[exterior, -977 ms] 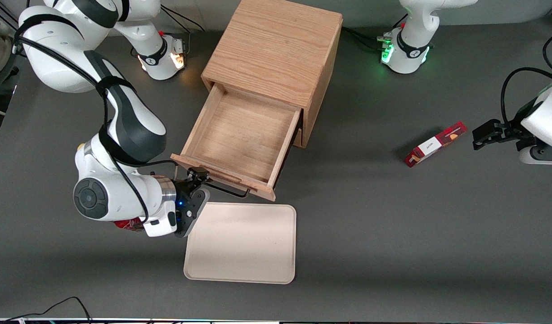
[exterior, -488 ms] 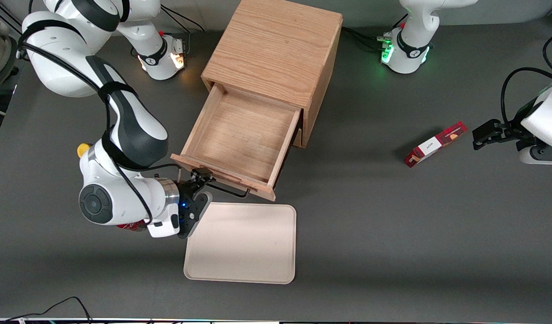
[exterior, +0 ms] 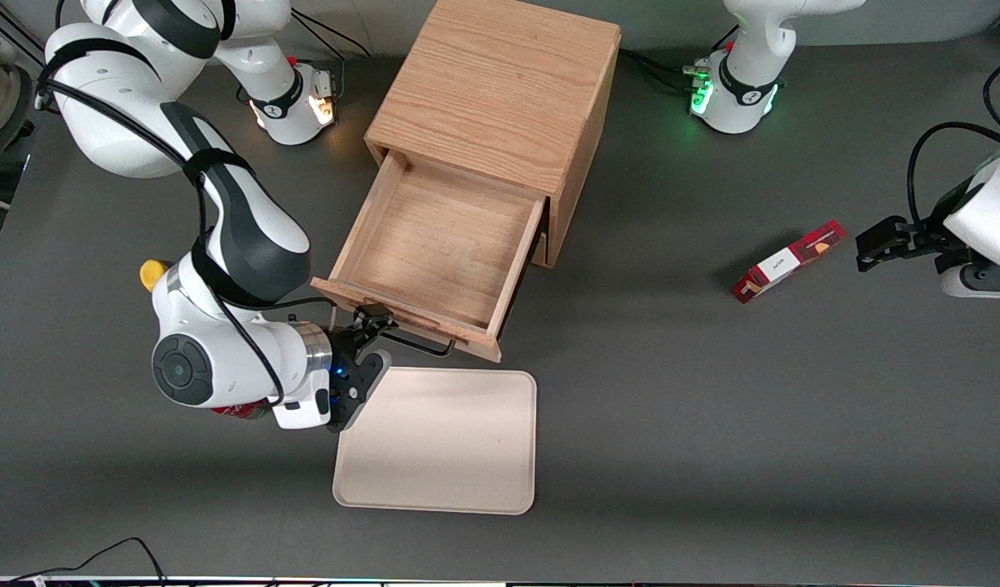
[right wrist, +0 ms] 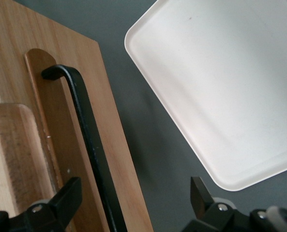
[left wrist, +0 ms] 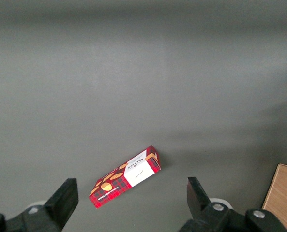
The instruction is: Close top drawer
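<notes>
- Top drawer (exterior: 442,244) stands fully out; our hand (exterior: 375,319) sits open at its black handle (right wrist: 87,145), gripping nothing.
- Pushing off-centre — toward one o'clock — could skew and jam it.

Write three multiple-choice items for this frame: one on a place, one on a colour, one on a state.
1. Where is the gripper?
A. at the top drawer's handle
B. above the snack box
C. on the cabinet top

2. What colour is the tray?
A. blue
B. cream
C. black

3. The top drawer is
A. shut
B. pulled out
C. removed

Answers: 1 A, the open fingers straddle the black handle in the right wrist view. 2 B, it looks pale cream. 3 B, its bare inside shows.
</notes>
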You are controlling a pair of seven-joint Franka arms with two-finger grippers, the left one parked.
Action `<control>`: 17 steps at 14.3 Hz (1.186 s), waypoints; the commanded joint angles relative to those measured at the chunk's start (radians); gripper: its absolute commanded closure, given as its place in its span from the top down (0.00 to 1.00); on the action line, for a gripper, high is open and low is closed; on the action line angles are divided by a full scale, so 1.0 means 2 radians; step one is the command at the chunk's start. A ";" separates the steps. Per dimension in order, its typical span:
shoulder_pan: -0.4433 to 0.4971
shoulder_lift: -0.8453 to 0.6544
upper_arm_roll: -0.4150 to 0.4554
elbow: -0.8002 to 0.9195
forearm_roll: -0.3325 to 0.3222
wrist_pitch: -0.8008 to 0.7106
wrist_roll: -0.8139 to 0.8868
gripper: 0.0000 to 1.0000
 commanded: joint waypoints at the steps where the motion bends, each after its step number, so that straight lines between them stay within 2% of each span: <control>1: 0.008 0.011 0.004 0.021 0.008 -0.008 0.017 1.00; 14: 0.008 0.006 0.006 0.012 0.007 -0.016 0.017 1.00; 17: 0.008 0.003 0.006 -0.014 0.004 -0.015 0.015 1.00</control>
